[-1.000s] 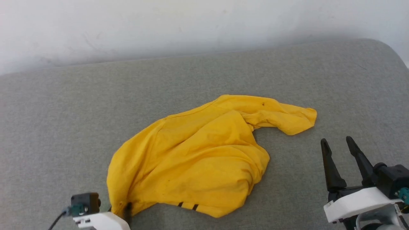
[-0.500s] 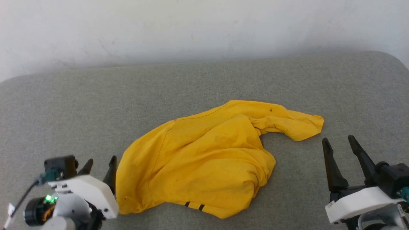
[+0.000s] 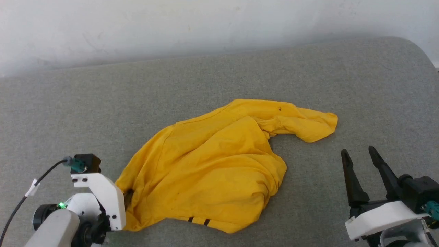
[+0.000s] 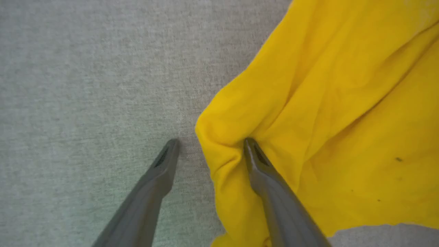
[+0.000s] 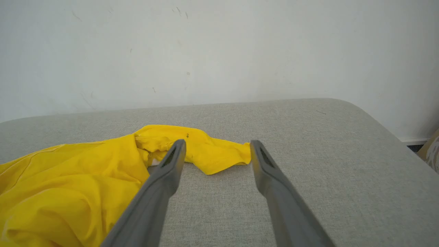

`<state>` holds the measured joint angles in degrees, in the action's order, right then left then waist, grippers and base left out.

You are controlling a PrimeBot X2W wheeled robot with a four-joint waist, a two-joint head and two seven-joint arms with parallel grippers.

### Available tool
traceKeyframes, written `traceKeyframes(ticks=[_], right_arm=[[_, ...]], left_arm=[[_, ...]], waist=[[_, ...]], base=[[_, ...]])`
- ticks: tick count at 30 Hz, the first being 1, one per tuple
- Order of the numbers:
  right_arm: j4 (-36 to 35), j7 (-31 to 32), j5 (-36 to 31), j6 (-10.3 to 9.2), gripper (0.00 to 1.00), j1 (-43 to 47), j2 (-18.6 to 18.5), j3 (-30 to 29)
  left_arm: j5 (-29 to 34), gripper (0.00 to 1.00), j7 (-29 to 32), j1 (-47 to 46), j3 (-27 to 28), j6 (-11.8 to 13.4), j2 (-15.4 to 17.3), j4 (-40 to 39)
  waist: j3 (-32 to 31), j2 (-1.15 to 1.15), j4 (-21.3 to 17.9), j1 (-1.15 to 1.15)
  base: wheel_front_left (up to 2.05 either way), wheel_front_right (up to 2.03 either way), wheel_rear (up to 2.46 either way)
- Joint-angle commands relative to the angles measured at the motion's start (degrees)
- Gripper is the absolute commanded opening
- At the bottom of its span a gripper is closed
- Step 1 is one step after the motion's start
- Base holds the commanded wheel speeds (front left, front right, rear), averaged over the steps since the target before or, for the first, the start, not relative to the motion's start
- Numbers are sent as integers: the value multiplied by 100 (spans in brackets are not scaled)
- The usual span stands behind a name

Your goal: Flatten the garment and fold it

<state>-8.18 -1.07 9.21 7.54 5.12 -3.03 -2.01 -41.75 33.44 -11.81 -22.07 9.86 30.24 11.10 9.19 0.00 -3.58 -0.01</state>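
The bright yellow soft cotton T-shirt (image 3: 212, 164) lies crumpled in the middle of the big grey cloth cushion (image 3: 68, 113), which sits by a white wall (image 3: 205, 24). The left gripper (image 4: 211, 142) is at the shirt's near left edge. Its two dark fingers are wide apart, with a fold of that edge between them. The right gripper (image 3: 358, 151) is spread wide too, holding nothing, near the shirt's right side.
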Motion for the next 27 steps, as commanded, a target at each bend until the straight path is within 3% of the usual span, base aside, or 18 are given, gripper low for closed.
traceKeyframes(ticks=[1,3,4,6,7,15,22,27], right_arm=[[20,-33,36,-5,100,-65,15,-2],[52,-49,50,-5,100,-94,15,9],[65,-55,55,-5,100,-107,15,11],[92,-58,71,-5,100,-135,15,4],[105,-53,69,-5,100,-156,15,-8],[650,284,234,-5,100,-682,-249,-192],[2355,1180,1042,-5,100,-1805,-1045,-208],[3347,1592,1743,-5,100,-2764,-1372,48]], left_arm=[[14,100,161,75,-199,-47,-117,180],[30,100,325,49,-296,-22,-140,314],[38,81,366,35,-330,-18,-154,360],[-12,5,375,29,-329,-1,-224,416],[-42,0,330,28,-306,-4,-257,422],[-9,0,-693,200,95,161,-359,78],[210,0,-1472,365,248,365,-468,-641],[406,0,-1739,261,192,422,-538,-1114]], waist=[[70,0,-66,1],[94,0,-85,1],[102,0,-90,1],[105,0,-96,1],[103,0,-95,1],[47,0,12,1],[160,0,357,1],[421,0,612,1]], base=[[0,0,0],[0,0,0],[0,0,0],[0,0,0],[0,0,0],[0,0,0],[0,0,0],[0,0,0]])
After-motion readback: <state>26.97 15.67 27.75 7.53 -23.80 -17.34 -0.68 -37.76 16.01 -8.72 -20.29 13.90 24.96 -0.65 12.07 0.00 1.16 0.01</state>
